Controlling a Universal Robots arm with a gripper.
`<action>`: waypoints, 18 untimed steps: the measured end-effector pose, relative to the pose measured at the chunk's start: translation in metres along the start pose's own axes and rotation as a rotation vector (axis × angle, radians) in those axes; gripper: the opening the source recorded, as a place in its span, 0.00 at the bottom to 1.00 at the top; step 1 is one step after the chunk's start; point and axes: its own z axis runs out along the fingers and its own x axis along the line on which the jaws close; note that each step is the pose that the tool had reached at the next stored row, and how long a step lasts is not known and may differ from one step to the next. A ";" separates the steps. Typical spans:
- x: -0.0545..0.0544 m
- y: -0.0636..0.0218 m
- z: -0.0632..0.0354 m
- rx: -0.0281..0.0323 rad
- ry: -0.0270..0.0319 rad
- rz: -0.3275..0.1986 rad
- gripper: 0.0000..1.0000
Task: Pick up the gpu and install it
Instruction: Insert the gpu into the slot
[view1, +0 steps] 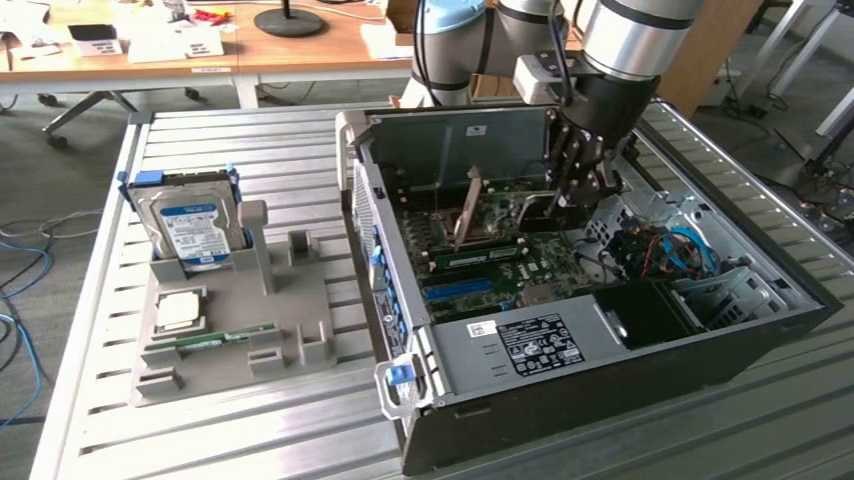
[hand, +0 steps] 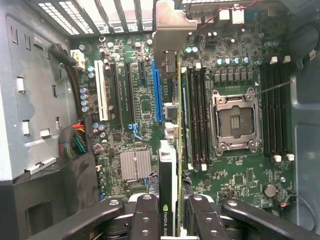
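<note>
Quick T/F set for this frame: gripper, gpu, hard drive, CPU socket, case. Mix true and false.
1. The gripper is clamped on the gpu, with a finger on either side of the card. True.
2. The hard drive sits inside the case. False: it stands upright in the grey fixture on the table, to the exterior view's left of the case.
3. The CPU socket on the motherboard has no chip in it. True.
4. The case is closed up. False: its side is open and the gripper is reaching into it from above.
</note>
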 end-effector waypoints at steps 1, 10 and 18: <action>0.000 0.0000 0.0005 0.0000 0.0001 0.000 0.27; 0.000 0.0000 0.0019 0.0000 -0.0001 0.000 0.27; 0.000 0.0001 0.0052 0.0001 0.0000 0.000 0.27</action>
